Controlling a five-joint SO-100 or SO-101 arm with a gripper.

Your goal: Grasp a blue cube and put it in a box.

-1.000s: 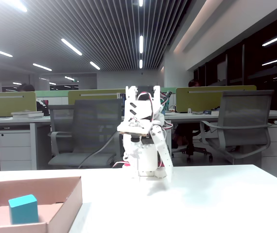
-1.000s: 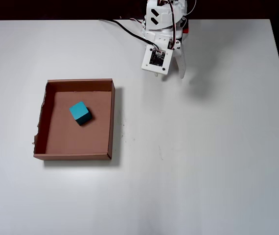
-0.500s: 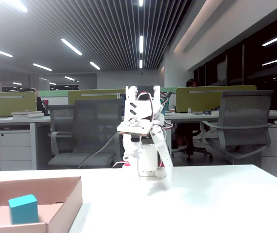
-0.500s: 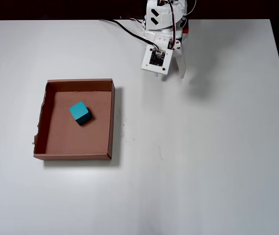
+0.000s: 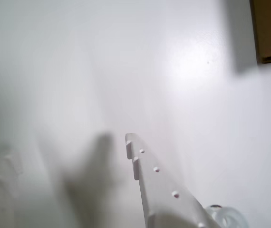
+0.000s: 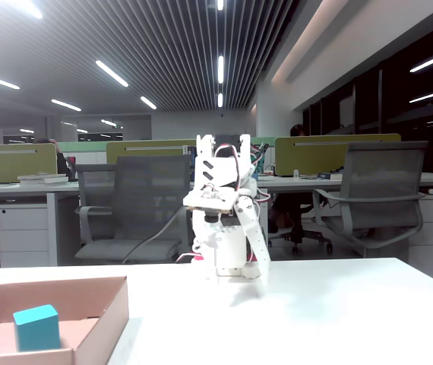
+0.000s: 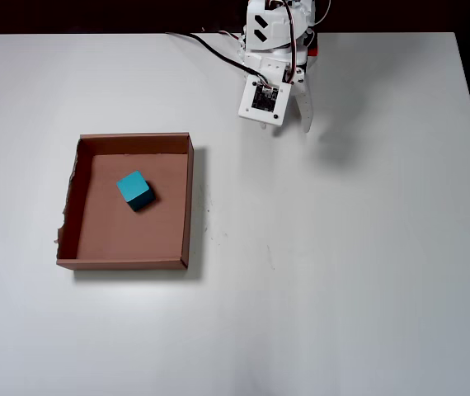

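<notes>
Wrist view: bare tabletop (image 5: 54, 71), a corner of the box and a finger; the end effector (image 5: 69, 164) grips nothing (clenched or parted, I cannot tell). Overhead view: blue cube (image 7: 134, 190) sits inside the box (image 7: 187, 202); just park the arm clear.

The blue cube (image 7: 134, 190) is a plain teal-blue, with no markings on its faces. The box (image 7: 187, 198) is plain brown cardboard inside and out. The table (image 7: 342, 247) is a uniform matte white. The arm (image 7: 272, 33) is white, with black and red cables at its base and a dark square on a white plate.
</notes>
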